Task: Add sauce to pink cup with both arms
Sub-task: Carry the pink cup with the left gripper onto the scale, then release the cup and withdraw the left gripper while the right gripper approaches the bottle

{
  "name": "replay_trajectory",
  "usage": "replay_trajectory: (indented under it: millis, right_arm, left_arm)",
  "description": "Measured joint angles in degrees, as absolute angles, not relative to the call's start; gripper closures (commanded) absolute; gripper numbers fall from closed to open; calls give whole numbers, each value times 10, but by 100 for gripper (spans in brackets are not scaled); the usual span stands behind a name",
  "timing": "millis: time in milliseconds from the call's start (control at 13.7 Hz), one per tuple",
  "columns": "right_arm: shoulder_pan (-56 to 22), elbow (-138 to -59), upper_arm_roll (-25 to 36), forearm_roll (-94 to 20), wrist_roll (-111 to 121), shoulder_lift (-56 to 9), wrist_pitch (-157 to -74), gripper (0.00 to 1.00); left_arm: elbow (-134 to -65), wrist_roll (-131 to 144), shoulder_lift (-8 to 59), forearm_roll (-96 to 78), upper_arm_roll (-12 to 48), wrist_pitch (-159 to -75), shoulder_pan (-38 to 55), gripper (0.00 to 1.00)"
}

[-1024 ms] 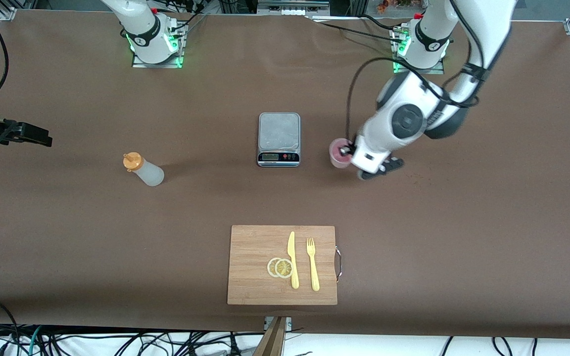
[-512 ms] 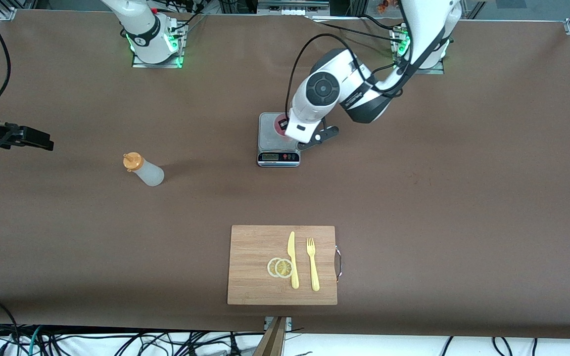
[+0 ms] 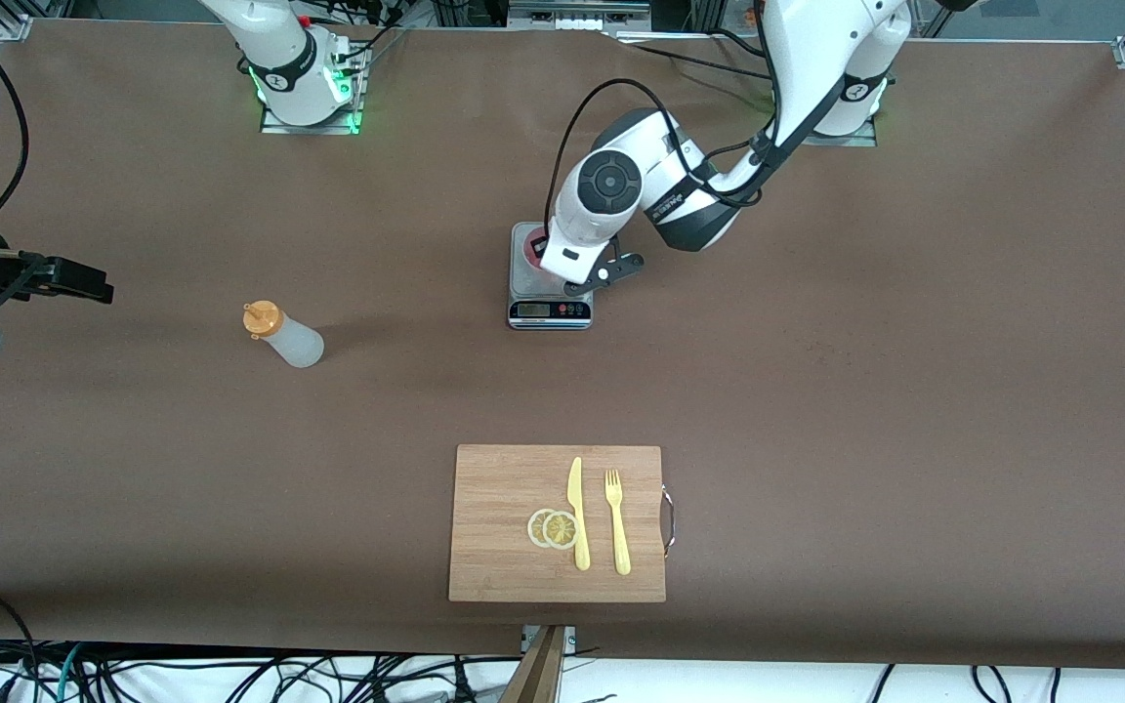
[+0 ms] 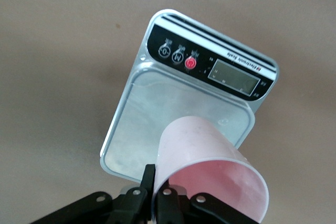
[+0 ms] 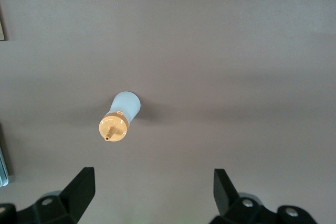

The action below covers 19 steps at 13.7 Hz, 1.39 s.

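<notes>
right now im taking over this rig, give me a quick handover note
Left gripper: shut on the pink cup's rim, holding it over the scale.
Right gripper: open, well short of the sauce bottle, which stands upright toward the right arm's end of the table.
Done: cup picked up and brought to the scale.
Left: set the cup down, grab the bottle, squeeze sauce in.
</notes>
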<state>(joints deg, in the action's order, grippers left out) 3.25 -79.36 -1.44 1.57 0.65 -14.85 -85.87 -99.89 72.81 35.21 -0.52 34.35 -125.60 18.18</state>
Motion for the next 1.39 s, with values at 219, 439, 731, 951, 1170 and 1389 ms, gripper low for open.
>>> replay_trajectory:
  millis: [219,439,731,951,1170,1389]
  right_arm:
    - [33,-794,-14,16,7,-152,-858,0]
    - [34,-794,-14,16,29,-156,-857,0]
    - [47,-797,-13,16,111,-164,-848,0]
    - [57,-801,-13,16,217,-173,-848,0]
    - [67,-802,-13,11,330,-184,-848,0]
    - [76,-802,-13,-24,431,-196,-848,0]
  left_arm:
    - [-999,728,362,2,336,-1270,190,100]
    - [-998,728,366,10,328,-1280,190,61]
    - [-995,727,366,17,320,-1278,186,0]
    - [-985,714,361,39,320,-1239,184,0]
    - [-975,698,334,40,321,-1193,179,0]
    - [-969,691,292,40,324,-1155,179,0]
